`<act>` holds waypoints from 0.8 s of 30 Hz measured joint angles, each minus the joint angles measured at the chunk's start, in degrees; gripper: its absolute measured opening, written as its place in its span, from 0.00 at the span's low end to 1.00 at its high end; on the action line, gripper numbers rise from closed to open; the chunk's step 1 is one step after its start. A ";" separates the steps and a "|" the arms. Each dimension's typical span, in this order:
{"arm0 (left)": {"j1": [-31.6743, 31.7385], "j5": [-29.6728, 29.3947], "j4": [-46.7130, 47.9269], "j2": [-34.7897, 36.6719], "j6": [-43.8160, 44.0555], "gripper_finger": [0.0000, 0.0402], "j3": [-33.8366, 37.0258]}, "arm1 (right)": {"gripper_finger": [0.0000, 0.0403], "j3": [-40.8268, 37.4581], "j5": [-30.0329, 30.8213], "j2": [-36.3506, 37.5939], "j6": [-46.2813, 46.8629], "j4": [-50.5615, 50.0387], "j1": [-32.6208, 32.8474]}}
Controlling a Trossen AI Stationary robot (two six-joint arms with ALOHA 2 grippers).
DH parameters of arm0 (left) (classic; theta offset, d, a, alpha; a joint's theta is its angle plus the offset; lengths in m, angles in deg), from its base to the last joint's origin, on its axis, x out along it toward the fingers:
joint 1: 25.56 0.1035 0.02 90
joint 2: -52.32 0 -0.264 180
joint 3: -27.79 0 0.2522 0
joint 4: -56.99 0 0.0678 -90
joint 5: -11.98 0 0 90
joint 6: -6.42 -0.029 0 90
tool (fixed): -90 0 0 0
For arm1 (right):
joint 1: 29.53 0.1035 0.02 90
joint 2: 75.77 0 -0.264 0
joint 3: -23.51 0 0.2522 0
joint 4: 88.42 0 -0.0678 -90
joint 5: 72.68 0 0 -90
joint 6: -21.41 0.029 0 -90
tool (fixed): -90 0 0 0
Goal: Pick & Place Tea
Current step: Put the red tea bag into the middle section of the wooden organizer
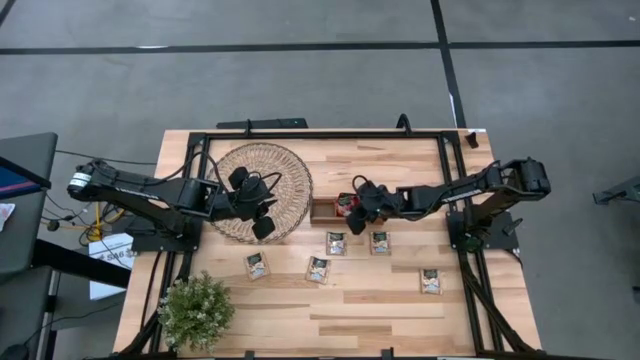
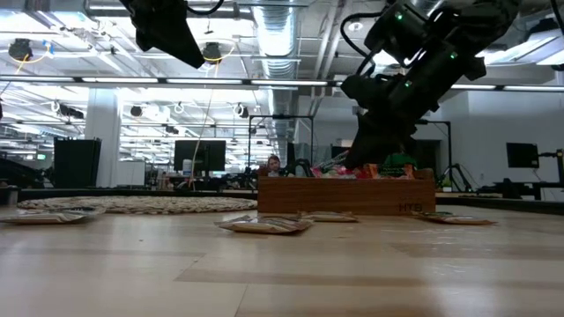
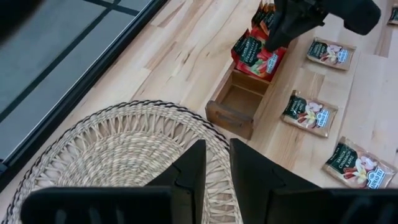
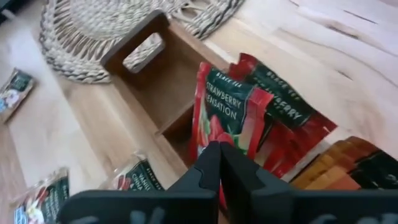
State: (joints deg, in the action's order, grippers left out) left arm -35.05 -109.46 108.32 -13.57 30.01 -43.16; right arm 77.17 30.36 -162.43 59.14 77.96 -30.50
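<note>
**A:** From above, where are your hands?

**B:** My right hand (image 1: 352, 204) is over the wooden tray (image 1: 324, 210) at desk centre, fingers together on a red sachet (image 1: 345, 205). My left hand (image 1: 262, 222) hangs over the woven mat (image 1: 290, 165) at about nine o'clock from the tray. Five pale sachets (image 1: 336, 243) lie flat toward six o'clock.

**A:** And level with the desk?

**B:** My right hand reaches down into the tray (image 2: 345, 195) from twelve o'clock. The flat sachets (image 2: 263, 224) rest on the desk (image 2: 282, 273) in front. My left hand is up out of the way.

**A:** Your left wrist?

**B:** Its fingers (image 3: 189, 171) stand slightly apart, holding nothing, above the mat (image 3: 112, 146). Beyond, I see my right hand (image 3: 278, 38) at the red sachets (image 3: 256, 55), and the tray's end compartment (image 3: 244, 99) is empty.

**A:** Right wrist?

**B:** My fingers (image 4: 208, 165) are clamped on the lower edge of the "Strawberry" sachet (image 4: 221, 115), which stands upright among other red ones (image 4: 283, 127).

**A:** So which step?

**B:** I judge the grasp is just made; next comes a straight lift, so the neighbours don't drag out, then a carry to open desk.

**A:** Room for that?

**B:** Bare desk lies toward four o'clock, between the flat sachets. The tray's walls and the mat's rim just beside it are the edges to clear.
</note>
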 joint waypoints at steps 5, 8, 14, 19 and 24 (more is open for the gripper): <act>0.00 0.00 -0.29 0.00 0.00 0.16 0.00 | 0.00 0.00 2.60 0.00 2.35 -1.06 0.02; 0.00 0.00 -0.79 0.00 -0.03 0.16 0.00 | 0.00 0.00 2.44 0.02 3.63 -3.02 -0.24; 0.00 0.00 -0.90 0.00 -0.09 0.16 0.00 | 0.00 0.00 2.09 0.02 4.33 -4.18 1.37; 0.00 0.00 -0.89 0.00 -0.13 0.16 0.00 | 0.00 0.21 2.10 0.08 4.38 -4.49 2.49; 0.00 0.00 -0.89 0.00 -0.22 0.16 0.00 | 0.00 4.17 3.79 0.59 0.64 -5.79 2.02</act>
State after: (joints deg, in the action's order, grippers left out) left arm -35.05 -109.46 107.43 -13.57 29.79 -43.16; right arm 81.34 34.14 -161.84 59.78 72.17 -28.49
